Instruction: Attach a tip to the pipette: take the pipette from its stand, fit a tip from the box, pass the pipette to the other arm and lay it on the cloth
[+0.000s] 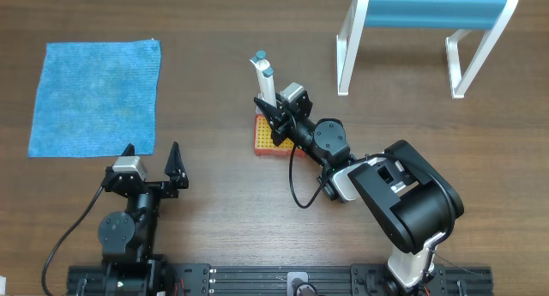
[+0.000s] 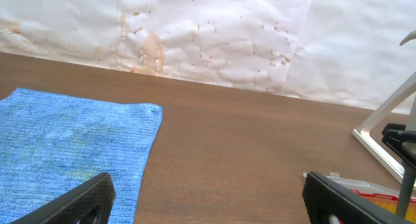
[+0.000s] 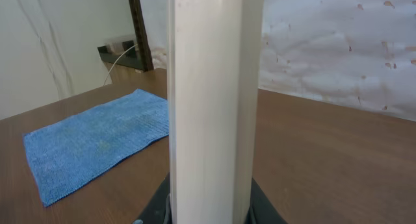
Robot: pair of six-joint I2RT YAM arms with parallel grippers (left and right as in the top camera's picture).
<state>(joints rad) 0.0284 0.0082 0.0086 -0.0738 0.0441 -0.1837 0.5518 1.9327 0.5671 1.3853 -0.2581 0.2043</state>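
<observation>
The wooden table (image 1: 223, 39) carries everything. At its far right corner stands the pipette stand (image 1: 433, 10), a white frame with a blue bar across the top; no pipette hangs on it.

At the far left lies the blue cloth (image 1: 94, 99), spread flat, with nothing on it.

The right arm (image 1: 403, 193) reaches from its base at the near right toward the middle of the table. The right pincer (image 1: 270, 111) is clenched around the body of the pipette (image 1: 266, 81). The pipette is white with a blue-grey top, and it is held about upright. In the right wrist view its white body rises straight between the two dark fingers, which press on both of its sides. Its lower end is hidden by the pincer, so I cannot tell if a tip is on it.

The left arm (image 1: 129, 227) is at the near left of the table, just beside the near edge of the cloth. The left pincer (image 1: 152, 152) is released, its two fingers (image 2: 71, 201) are spread wide and there is nothing between them. It points toward the far side of the table.

The tip box (image 1: 270, 137), orange with a red wall, stands on the table in the middle. It is directly by the right pincer and well apart from the cloth.
</observation>
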